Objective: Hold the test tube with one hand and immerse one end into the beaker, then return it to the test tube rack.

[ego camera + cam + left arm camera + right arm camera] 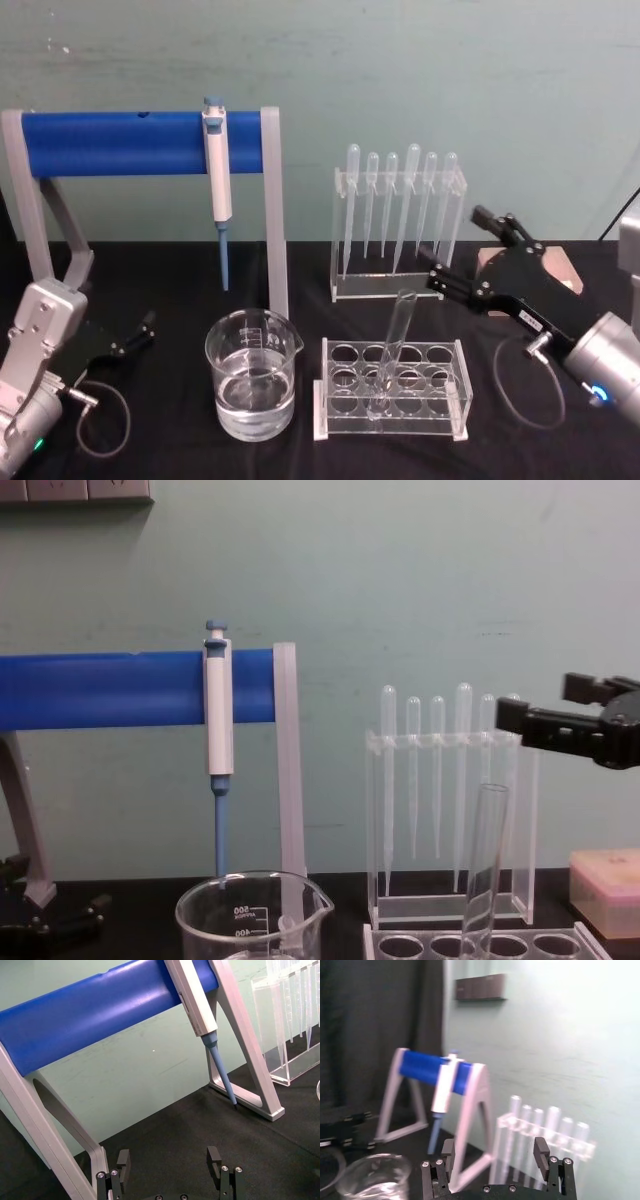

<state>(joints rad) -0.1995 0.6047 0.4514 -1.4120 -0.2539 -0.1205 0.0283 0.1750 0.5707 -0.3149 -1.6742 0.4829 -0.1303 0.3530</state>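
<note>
The test tube (392, 348) leans in a hole of the clear plastic rack (394, 392) at the table's front centre; its upper part also rises in the chest view (487, 865). Left of the rack stands the beaker (252, 374), partly filled with clear liquid, seen too from the chest (253, 918) and the right wrist (370, 1176). My right gripper (462, 248) hovers open above and behind the rack's right end, apart from the tube, with nothing between its fingers (540, 1150). Low at the front left, my left gripper (169, 1158) rests open and empty.
A blue-and-white pipettor (217, 180) hangs from a blue-barred stand (130, 142) at the back left. A clear holder with several thin pipettes (398, 215) stands behind the rack. A pink block (550, 265) lies at the right, partly behind my right arm.
</note>
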